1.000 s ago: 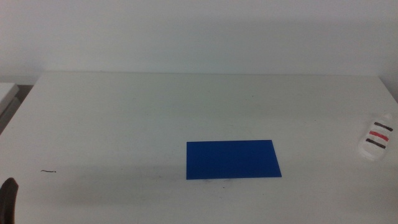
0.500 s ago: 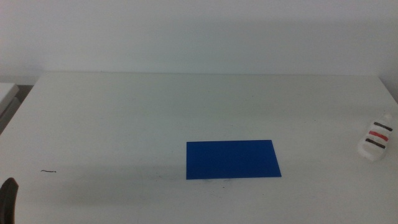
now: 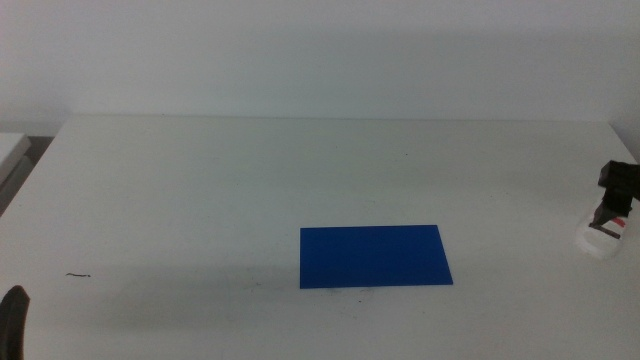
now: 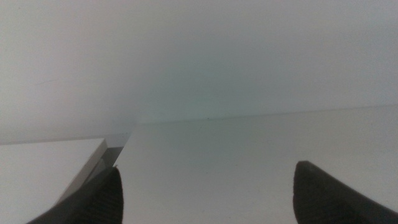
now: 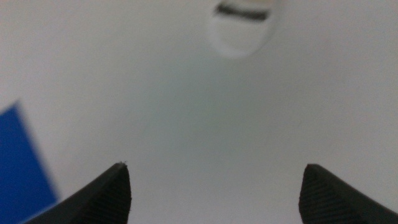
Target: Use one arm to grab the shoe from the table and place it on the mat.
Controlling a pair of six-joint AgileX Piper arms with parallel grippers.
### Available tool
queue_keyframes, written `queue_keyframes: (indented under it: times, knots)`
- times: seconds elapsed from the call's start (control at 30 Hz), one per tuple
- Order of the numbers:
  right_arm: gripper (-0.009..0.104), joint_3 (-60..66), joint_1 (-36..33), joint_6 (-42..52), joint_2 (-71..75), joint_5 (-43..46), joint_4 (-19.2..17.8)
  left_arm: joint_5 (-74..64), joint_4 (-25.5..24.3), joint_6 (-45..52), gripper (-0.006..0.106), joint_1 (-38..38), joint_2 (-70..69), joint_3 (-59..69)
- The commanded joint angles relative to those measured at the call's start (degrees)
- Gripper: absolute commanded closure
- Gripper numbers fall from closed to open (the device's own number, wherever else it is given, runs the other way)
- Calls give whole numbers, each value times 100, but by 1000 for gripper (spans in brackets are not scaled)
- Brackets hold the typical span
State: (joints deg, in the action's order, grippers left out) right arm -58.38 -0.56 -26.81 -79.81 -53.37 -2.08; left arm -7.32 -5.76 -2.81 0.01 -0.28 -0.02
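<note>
One mat (image 3: 374, 256), dark blue, flat on the white surface (image 3: 200, 190), a little right of centre. One shoe (image 3: 603, 238), white, far right of the mat, close to the surface's right edge, well apart from the mat. Only the pale toe end clear in the middle view; straps mostly hidden behind dark hardware.

Two claws in play. Right claw (image 3: 617, 195) in from the right edge, dark and blocky, overlapping the top of the shoe in the middle view; well above it, not touching. From the right wrist, the same claw (image 5: 214, 186) spread wide, two dark tips far apart with bare surface between, nothing gripped. Shoe (image 5: 244, 25) blurred ahead of the tips, outside the gap, one dark strap just visible. A blue corner of the mat (image 5: 22, 162) off to one side, near one tip.

Left claw (image 3: 14, 318) parked well above the surface at the bottom left corner, far left of the mat, just a dark sliver showing. From the left wrist, that claw (image 4: 208, 193) spread wide too, empty, only surface and pale wall ahead.

One thin dark mark (image 3: 79, 275) on the surface, left of the mat.
</note>
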Motion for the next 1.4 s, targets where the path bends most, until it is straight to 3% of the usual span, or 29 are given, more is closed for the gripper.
queue_keyframes:
  times: [0.0,0.23,0.4,0.77,0.83,0.87,0.97,1.03,1.07,1.23,1.37]
  knots:
    - [3,-188,296,-374,-434,244,-291,70,23,-8,7,-1,28,2]
    - [3,-763,750,-520,-1756,962,-683,70,23,-8,7,-1,28,2]
    - [3,-1090,750,-520,-2434,1680,-683,70,23,-8,7,-1,28,2]
    - [4,-1195,900,-509,-3218,2122,-829,70,23,-8,7,-1,28,2]
    - [13,-1195,912,-509,-3215,2186,-829,70,23,-8,7,-1,28,2]
    - [24,-1195,912,-509,-3215,2243,-845,70,23,-8,7,-1,28,2]
    - [72,-1195,891,-509,-3215,2266,-856,70,23,-8,7,-1,28,2]
    - [93,-1195,708,-543,-3078,2056,-868,70,23,-8,7,-1,28,2]
    - [97,-1195,541,-690,-2950,1895,-868,70,23,-8,7,-1,28,2]
    - [86,-1195,-727,-1497,-2254,1546,-978,70,23,-8,7,-1,28,2]
    - [85,-1485,-2050,-2355,-2328,1520,-978,70,23,-8,7,-1,28,2]
